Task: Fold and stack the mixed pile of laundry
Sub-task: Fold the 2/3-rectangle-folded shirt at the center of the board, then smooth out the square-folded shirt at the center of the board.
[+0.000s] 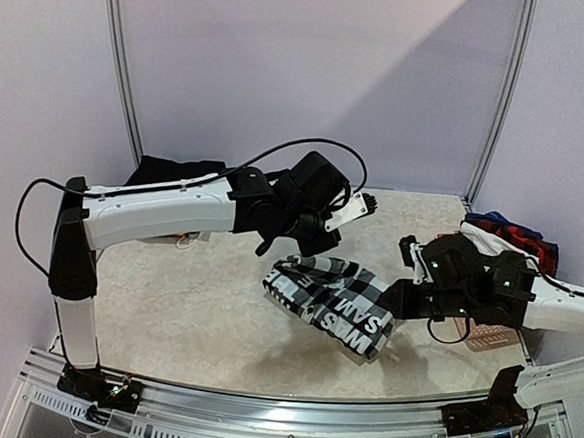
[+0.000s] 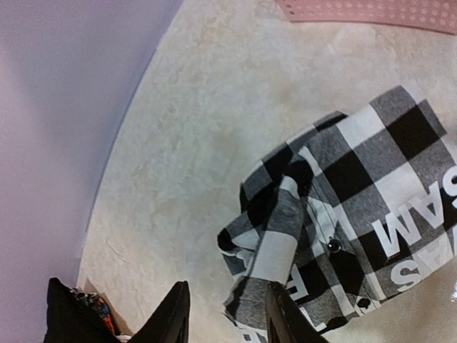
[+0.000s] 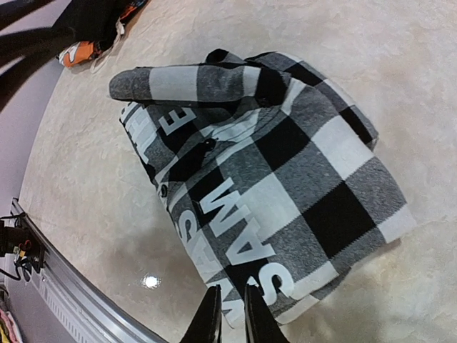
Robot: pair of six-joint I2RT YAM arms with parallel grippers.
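A black-and-white checked garment (image 1: pixel 328 300) with white letters lies folded on the table's middle. It also shows in the left wrist view (image 2: pixel 357 207) and the right wrist view (image 3: pixel 285 179). My left gripper (image 1: pixel 305 242) hovers over its far left end, jaws open (image 2: pixel 227 314), with a loose flap beside one finger. My right gripper (image 1: pixel 394 301) is at its right edge, its nearly closed fingers hovering above the hem (image 3: pixel 230 314). A plain black garment (image 1: pixel 175 171) lies at the back left, with an orange printed piece (image 3: pixel 86 46) beside it. A red and navy plaid garment (image 1: pixel 511 234) lies at the right.
A pink perforated basket (image 1: pixel 492 338) sits at the right, partly under my right arm, and its rim shows in the left wrist view (image 2: pixel 371 11). A metal rail (image 1: pixel 277 429) runs along the near edge. Grey walls close the back.
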